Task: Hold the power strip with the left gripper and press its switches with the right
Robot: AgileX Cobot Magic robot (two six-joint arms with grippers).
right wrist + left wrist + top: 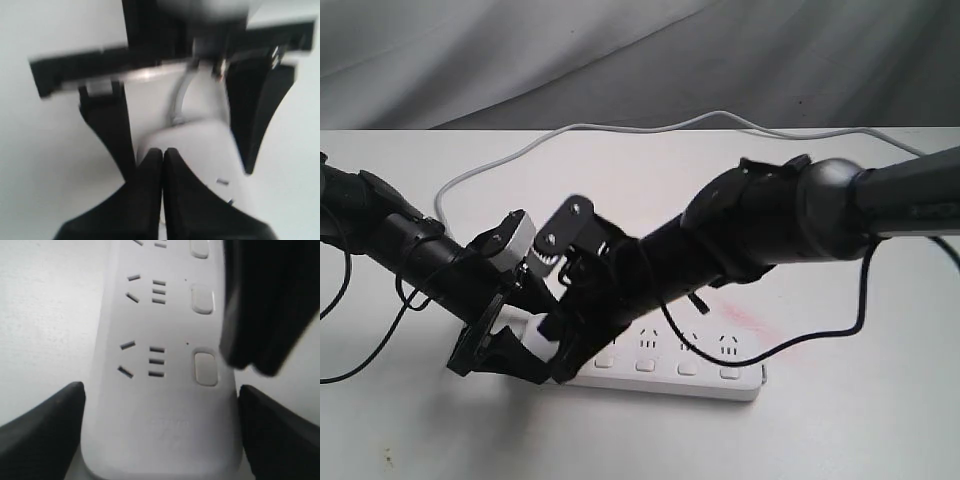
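Your long flat white plastic power strip (690,368) is lying on the white tabletop (840,440), low and central in the exterior view, its thin grey cord (650,128) looping across the tabletop behind it. The slim black left end effector (160,389) is gripping the strip's rounded end, one finger against each long side. The bulky black right end effector (162,152) is reaching over that end, fingers pressed together; you cannot tell whether it is touching a switch.
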